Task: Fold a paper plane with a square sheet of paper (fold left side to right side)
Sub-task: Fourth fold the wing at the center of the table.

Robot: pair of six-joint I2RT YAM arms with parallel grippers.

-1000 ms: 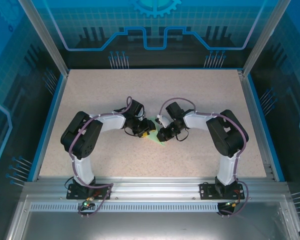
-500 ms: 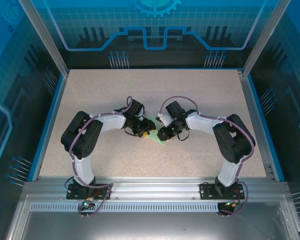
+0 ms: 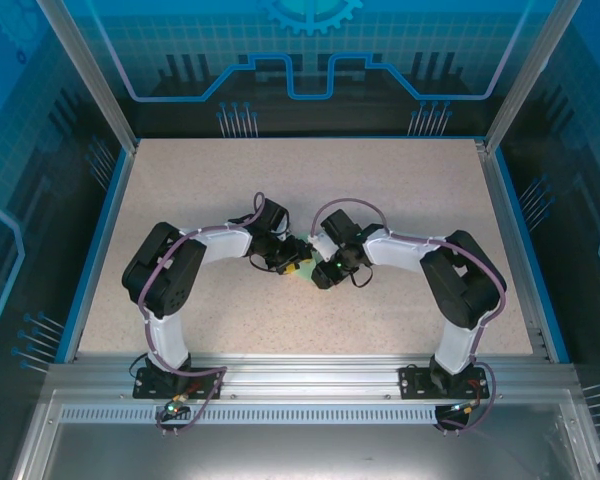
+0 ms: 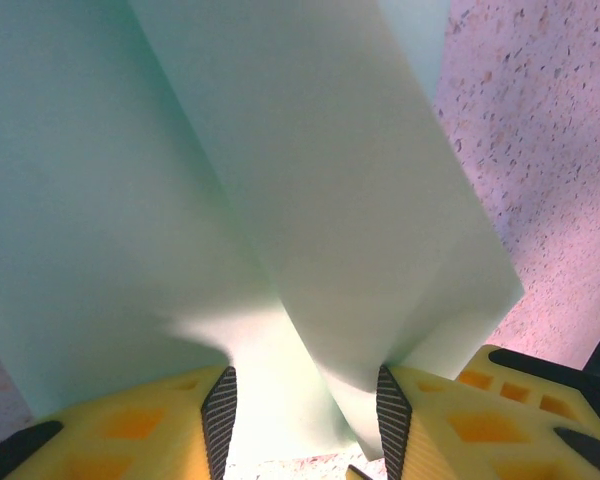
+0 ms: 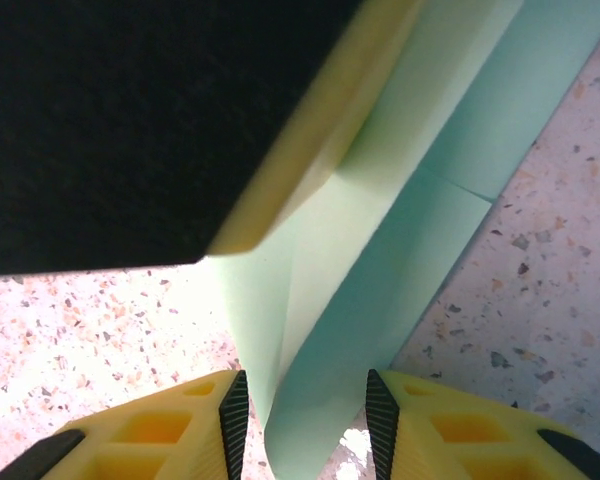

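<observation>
— How are your arms set?

— Both rise from the near edge of the worktop (image 3: 400, 200). My left arm (image 3: 170, 275) bends at the elbow and points inward to the right. My right arm (image 3: 460, 285) mirrors it, pointing inward to the left. The two wrists sit low and meet almost nose to nose near the middle of the worktop.

— And the paper?

— The paper (image 4: 310, 200) lies on the worktop just where the wrists meet. It is pale mint green and already folded. From my left wrist I see a long flap lying over a wider layer. From my right wrist it narrows to a strip with layered edges.

— What are the pincers doing?

— My left pincer (image 4: 302, 420) is spread. The folded flap runs in between its two yellow fingers, but I cannot tell if the pads touch its edges. My right pincer (image 5: 305, 420) is spread too, and the narrow end of the paper lies between its fingers. A yellow-edged finger (image 5: 305, 130) of the left pincer lies across the paper just ahead of the right one.
</observation>
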